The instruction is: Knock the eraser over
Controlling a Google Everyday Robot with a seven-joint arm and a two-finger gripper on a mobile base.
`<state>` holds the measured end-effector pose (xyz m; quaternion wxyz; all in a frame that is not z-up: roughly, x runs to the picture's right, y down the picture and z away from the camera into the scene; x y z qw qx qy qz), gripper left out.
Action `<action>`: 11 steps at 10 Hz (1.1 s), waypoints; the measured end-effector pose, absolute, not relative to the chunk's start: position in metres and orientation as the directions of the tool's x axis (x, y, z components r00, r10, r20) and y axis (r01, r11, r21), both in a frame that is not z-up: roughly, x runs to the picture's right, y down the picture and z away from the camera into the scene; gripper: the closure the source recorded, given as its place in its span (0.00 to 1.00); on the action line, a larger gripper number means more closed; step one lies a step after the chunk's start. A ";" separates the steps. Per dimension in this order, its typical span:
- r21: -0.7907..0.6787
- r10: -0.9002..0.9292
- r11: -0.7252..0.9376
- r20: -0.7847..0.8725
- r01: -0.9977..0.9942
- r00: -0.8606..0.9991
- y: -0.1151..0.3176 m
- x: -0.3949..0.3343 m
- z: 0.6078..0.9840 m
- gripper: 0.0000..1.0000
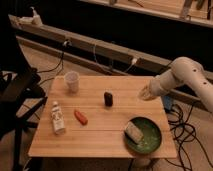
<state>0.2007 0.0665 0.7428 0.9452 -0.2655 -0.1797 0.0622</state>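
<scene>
I see the light wooden slatted desk [100,136] from above and in front, with its far edge running along a dark wall ledge. The small dark brown-black rectangular eraser [108,98] stands on end near the middle of the desk, a little closer to the far edge than to the near one. Bare wood surrounds it on every side and nothing touches it.

The pale gripper [145,92] at the end of the white arm [182,75] hovers over the right-hand part of the desk, close to the right edge and about level with the eraser. An open strip of desk lies between the two, so they are apart. I cannot tell from here whether the gripper is spread or closed. The arm reaches in from beyond the right edge.

The white paper cup [72,81] sits upright toward the far left corner, well apart from the eraser. The white squeeze bottle with a label [58,118] lies near the left edge, and the small orange carrot-like piece [80,116] lies just beside it, toward the middle. The round green plate [155,143] fills the near right corner, its rim close to both edges, and the pale sponge block [133,130] rests on it.

The widest open wood is the band along the near edge, between the bottle and the plate. Cables [182,131] trail on the floor past the right edge, and a dark chair [17,92] stands off the left edge.
</scene>
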 end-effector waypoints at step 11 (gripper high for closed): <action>-0.515 0.204 0.857 0.294 -0.025 0.934 0.058 0.170 0.768 0.73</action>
